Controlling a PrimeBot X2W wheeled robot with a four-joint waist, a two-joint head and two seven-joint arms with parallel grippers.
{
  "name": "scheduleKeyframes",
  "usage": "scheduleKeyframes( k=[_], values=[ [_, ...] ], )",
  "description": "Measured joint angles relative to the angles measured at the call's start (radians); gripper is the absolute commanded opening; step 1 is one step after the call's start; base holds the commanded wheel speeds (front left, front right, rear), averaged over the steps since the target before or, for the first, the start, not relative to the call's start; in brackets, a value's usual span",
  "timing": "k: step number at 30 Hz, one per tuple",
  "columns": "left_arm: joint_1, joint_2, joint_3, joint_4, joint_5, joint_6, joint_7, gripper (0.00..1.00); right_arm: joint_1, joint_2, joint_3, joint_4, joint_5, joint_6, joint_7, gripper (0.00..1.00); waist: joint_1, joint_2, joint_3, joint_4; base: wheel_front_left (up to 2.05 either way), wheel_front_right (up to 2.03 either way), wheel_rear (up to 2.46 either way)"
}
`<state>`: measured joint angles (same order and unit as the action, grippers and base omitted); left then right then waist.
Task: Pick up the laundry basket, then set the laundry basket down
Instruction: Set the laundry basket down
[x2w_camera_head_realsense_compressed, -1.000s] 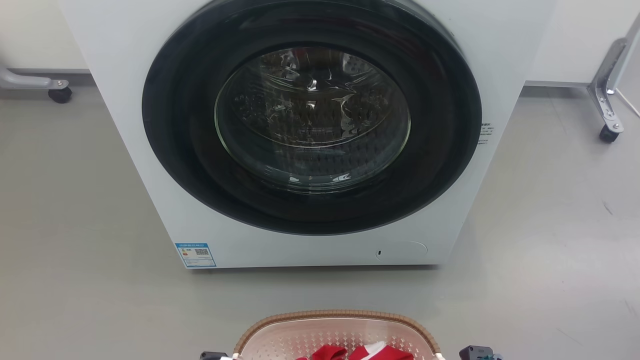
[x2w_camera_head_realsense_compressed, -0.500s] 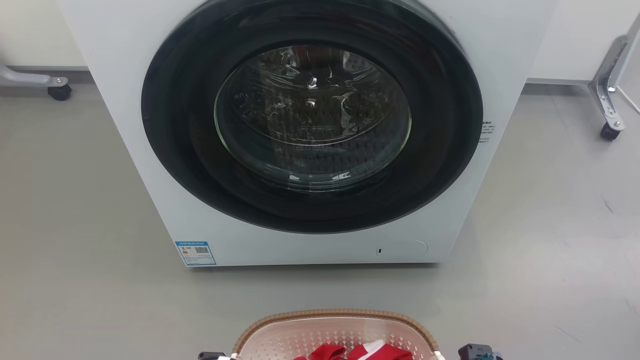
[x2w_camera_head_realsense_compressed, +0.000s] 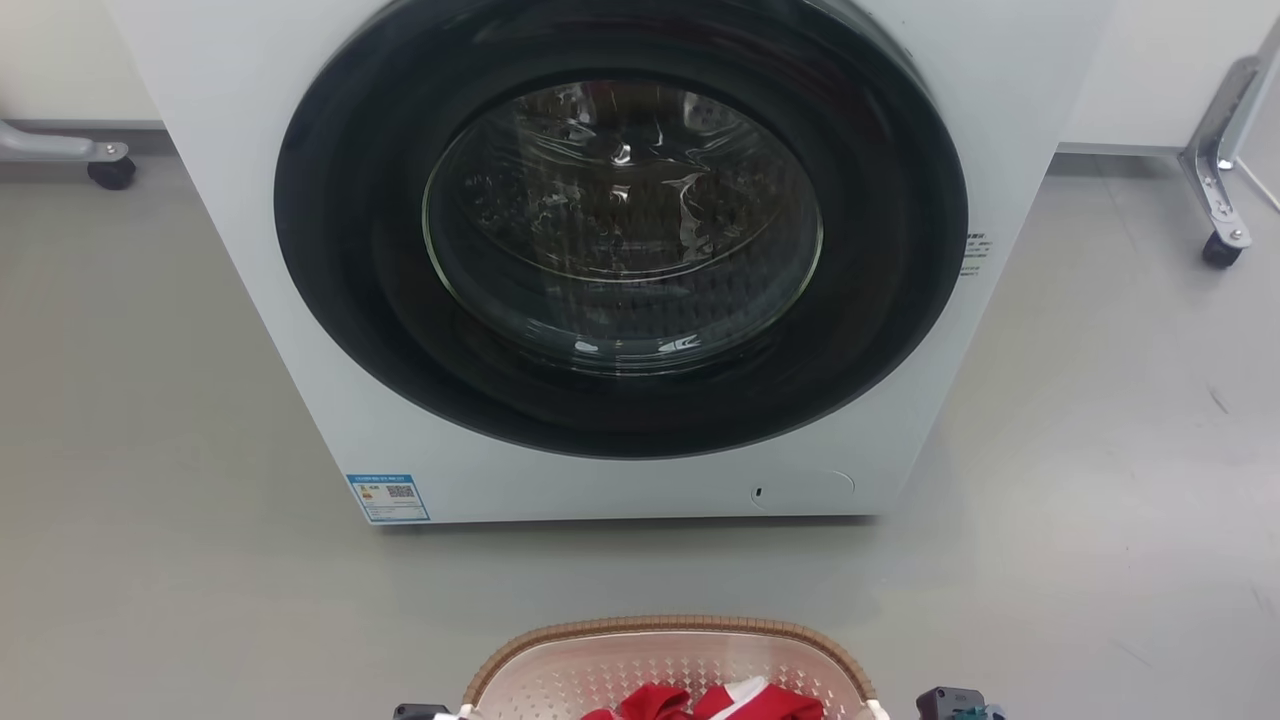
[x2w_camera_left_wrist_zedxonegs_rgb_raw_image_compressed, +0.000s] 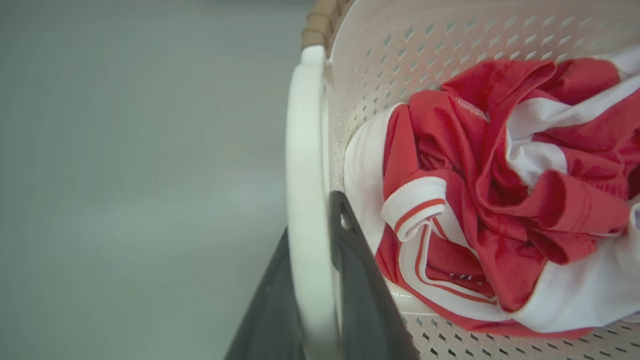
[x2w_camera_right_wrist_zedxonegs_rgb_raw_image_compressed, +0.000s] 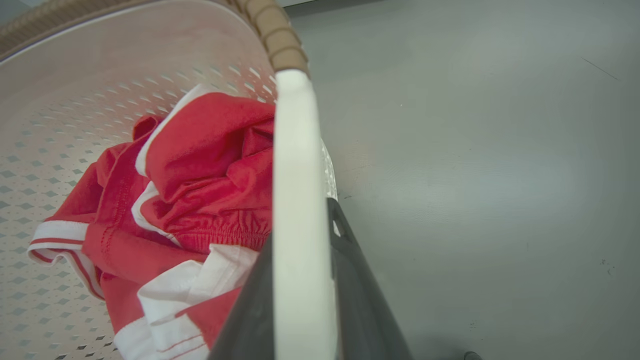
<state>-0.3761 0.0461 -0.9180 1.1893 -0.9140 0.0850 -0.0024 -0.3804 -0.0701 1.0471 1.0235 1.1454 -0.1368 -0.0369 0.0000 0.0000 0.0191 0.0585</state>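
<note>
Currently the laundry basket (x2w_camera_head_realsense_compressed: 668, 660), w/ red-and-white clothes (x2w_camera_left_wrist_zedxonegs_rgb_raw_image_compressed: 500, 175) inside, is seen at the near edge, facing the washing machine (x2w_camera_head_realsense_compressed: 620, 250). Left gripper (x2w_camera_left_wrist_zedxonegs_rgb_raw_image_compressed: 312, 235) is clamped on the left handle (x2w_camera_left_wrist_zedxonegs_rgb_raw_image_compressed: 302, 150), right gripper (x2w_camera_right_wrist_zedxonegs_rgb_raw_image_compressed: 300, 225) on the right handle (x2w_camera_right_wrist_zedxonegs_rgb_raw_image_compressed: 295, 150). Grasp judged done; lift unclear; set-down remains.

The laundry basket (x2w_camera_head_realsense_compressed: 668, 627) (head view) runs off the bottom edge.

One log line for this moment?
left end effector, right end effector: shut on white handles | cream perforated plastic laundry basket: holds red-white garment
</note>
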Motion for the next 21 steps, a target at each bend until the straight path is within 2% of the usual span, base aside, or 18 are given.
scheduleKeyframes(
  k=[6, 21],
  values=[
    [-0.025, 0.001, 0.003, 0.006, 0.0, 0.003, -0.01, 0.0, -0.049, -0.001, 0.013, -0.001, 0.006, 0.0, -0.005, 0.0, 0.0, 0.0, 0.034, -0.001, 0.0, 0.0, 0.0],
    [-0.247, 0.012, 0.008, -0.004, 0.021, 0.003, -0.044, 0.0, -0.296, -0.003, -0.007, 0.038, 0.011, -0.001, -0.048, 0.0, 0.0003, 0.0001, 0.206, -0.009, 0.0, 0.0, 0.0]
  ],
)
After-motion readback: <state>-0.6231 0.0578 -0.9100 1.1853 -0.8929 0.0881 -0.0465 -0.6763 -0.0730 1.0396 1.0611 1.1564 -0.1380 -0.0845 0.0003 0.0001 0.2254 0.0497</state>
